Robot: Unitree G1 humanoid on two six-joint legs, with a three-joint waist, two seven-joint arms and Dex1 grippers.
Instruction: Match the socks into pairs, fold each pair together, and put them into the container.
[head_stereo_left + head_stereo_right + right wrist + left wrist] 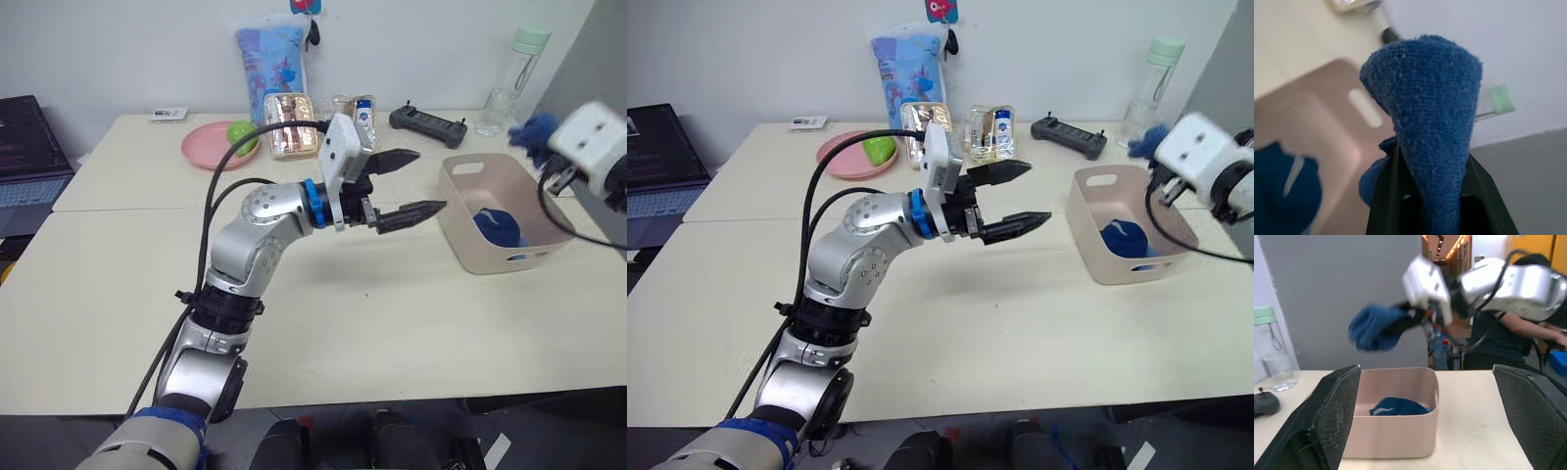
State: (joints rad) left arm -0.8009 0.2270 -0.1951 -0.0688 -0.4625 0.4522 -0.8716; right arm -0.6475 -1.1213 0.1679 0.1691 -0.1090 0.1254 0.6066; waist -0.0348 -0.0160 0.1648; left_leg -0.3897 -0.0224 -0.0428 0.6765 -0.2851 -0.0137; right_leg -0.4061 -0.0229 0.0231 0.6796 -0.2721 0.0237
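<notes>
My right pincer pinches one blue sock bundle, held above the tub; its fingers are mostly buried in the knit. Inside the tub I count one dark blue sock bundle, partly hidden by the tub's wall. My left pincer hangs spread and empty beside the tub, over the worktop.

The left gripper hangs above the tabletop, jaws spread apart and empty, pointing toward the tub. A dark blue sock lies inside the tub. The right gripper hovers over the tub's far side with a blue sock bunched at its tip. Behind stand a pink plate, a patterned bag, a controller and a bottle.
</notes>
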